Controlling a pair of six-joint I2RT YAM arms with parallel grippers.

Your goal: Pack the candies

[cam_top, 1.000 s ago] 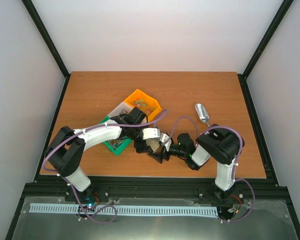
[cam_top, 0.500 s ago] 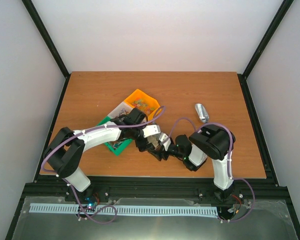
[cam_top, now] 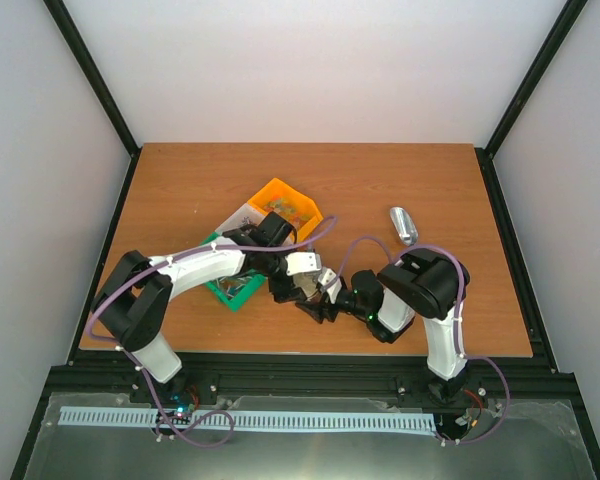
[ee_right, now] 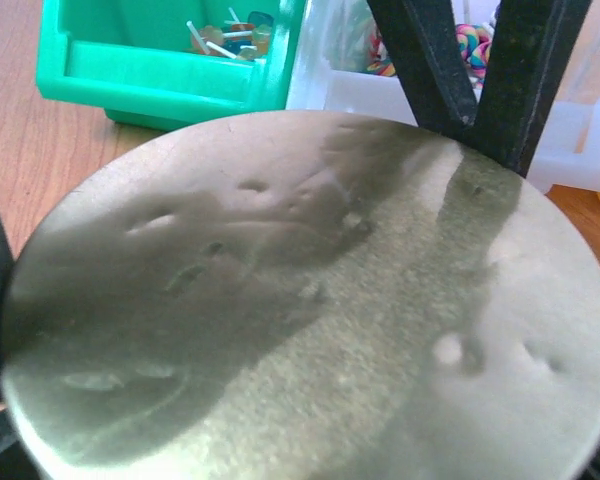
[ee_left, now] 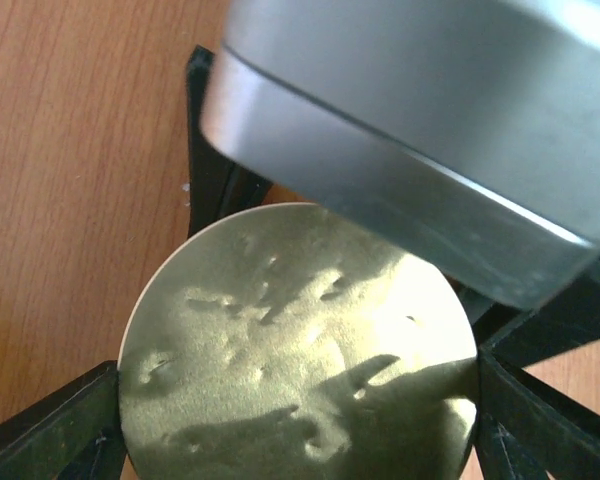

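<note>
A round gold disc [ee_left: 280, 340], dented and shiny, sits between the black fingers [ee_left: 55, 425] of my left gripper [ee_left: 300, 410], which is shut on it. The same disc [ee_right: 310, 300] fills the right wrist view, and my right gripper [ee_right: 300, 400] is shut on its edges too. In the top view the two grippers [cam_top: 302, 292] [cam_top: 327, 300] meet at the table's front middle. Candies [cam_top: 288, 208] lie in the orange bin, and more coloured candies [ee_right: 472, 45] show in a clear bin behind the disc.
A green bin [ee_right: 150, 70] holding small sticks and a clear bin [cam_top: 242, 217] stand with the orange bin [cam_top: 305, 200] at the left middle. A silver scoop [cam_top: 404, 224] lies right of centre. A blurred silver-grey body [ee_left: 410, 160] lies just beyond the disc.
The right arm has moved only a little and its gripper has closed on the disc. In the last half second almost nothing moved.
</note>
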